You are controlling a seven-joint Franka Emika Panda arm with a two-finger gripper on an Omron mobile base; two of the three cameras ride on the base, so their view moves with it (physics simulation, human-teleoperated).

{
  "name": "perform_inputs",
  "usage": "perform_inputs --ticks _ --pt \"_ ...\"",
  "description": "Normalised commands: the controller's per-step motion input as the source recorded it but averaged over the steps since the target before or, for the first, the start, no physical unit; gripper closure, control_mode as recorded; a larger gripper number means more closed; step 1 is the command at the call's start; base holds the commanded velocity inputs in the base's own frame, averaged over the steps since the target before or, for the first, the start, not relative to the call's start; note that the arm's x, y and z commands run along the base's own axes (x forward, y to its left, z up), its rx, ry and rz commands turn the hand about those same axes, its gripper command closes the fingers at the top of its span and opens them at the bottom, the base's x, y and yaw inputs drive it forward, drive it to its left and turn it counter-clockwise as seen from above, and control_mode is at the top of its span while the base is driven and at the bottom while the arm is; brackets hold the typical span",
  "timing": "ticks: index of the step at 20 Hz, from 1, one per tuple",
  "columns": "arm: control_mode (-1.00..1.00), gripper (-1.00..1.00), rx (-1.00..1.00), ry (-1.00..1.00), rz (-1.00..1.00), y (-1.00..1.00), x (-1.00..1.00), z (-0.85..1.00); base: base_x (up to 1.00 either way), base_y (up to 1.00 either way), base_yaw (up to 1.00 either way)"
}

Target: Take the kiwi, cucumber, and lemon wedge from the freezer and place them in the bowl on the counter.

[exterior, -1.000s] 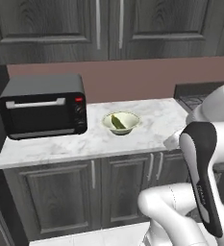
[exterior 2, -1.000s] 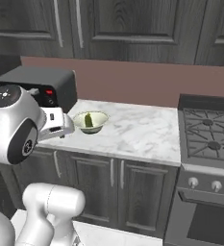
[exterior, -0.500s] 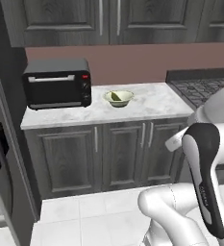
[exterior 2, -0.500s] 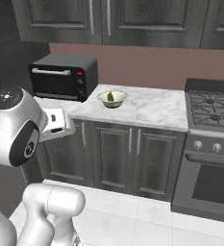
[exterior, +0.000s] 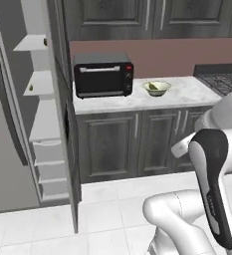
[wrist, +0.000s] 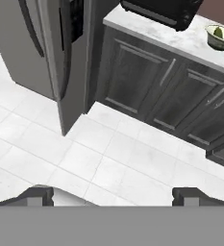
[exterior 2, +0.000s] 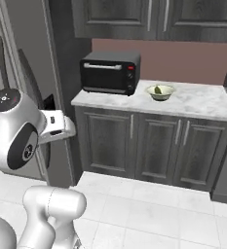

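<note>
Freezer point(exterior: 18, 129) stands at the left of the left base view with its door open; pale inner shelves point(exterior: 45, 124) are stacked one over another, and a small dark thing lies on an upper shelf, too small to name; right of the freezer the bench point(exterior: 187, 94) with white marble top carries a black toaster oven point(exterior: 103, 74) and, just beside it to the right, the bowl point(exterior: 157, 88); the bowl is pale and holds something green, which I cannot name; dark cabinets point(exterior: 137, 139) with steel handles are under the bench; the white arm point(exterior: 212, 189) rises at the lower right.

In the right base view the freezer point(exterior 2: 17, 73) is at the left behind the arm point(exterior 2: 17, 131); the toaster oven point(exterior 2: 110, 72) sits on the left end of the bench point(exterior 2: 202, 102); the bowl point(exterior 2: 160, 92) is near it to the right, with a green piece inside.

In the hand view the end effector point(wrist: 112, 194) looks down at the white tiled floor point(wrist: 108, 153); its two fingertips point(wrist: 36, 194) are wide apart and nothing is between them; the freezer point(wrist: 41, 48) is at the upper left, the cabinets point(wrist: 152, 91) in the middle, the bowl point(wrist: 220, 37) at the upper right on the bench point(wrist: 180, 38), well apart from the end effector.
</note>
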Motion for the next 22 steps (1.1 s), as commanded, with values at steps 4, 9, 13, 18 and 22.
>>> perform_inputs --ticks 4,9,13,18,22 --pt "1.0 -1.0 0.0 0.0 0.0 0.0 0.0 0.0 0.09 1.0 -0.01" --pt "1.0 -1.0 0.0 0.0 0.0 0.0 0.0 0.0 0.08 1.0 -0.06" --pt "1.0 -1.0 0.0 0.0 0.0 0.0 0.0 0.0 0.04 1.0 -0.09" --pt "1.0 -1.0 0.0 0.0 0.0 0.0 0.0 0.0 0.41 0.96 -0.14" --pt "1.0 -1.0 0.0 0.0 0.0 0.0 0.0 0.0 0.67 0.72 -0.2"
